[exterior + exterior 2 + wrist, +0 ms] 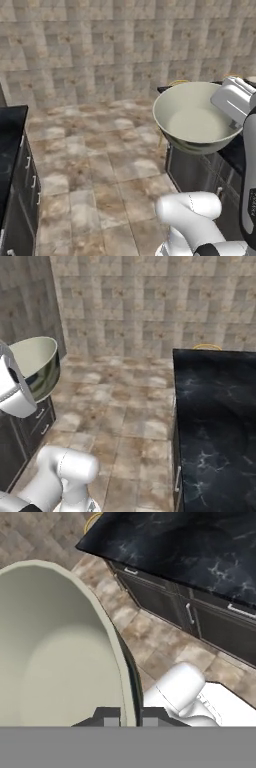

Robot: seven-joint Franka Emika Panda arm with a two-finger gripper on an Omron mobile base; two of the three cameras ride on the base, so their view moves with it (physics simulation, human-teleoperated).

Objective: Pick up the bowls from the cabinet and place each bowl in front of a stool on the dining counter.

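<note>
Bowl [197, 117] carried high over floor, fingers [111, 716] pinched across its rim, one inside, one outside; likely in transit toward table [220, 421], stool [207, 347] at far end.

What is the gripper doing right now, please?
Gripper: shut on the rim of the deep cream-green bowl, carried in the air beside the dining counter.
</note>
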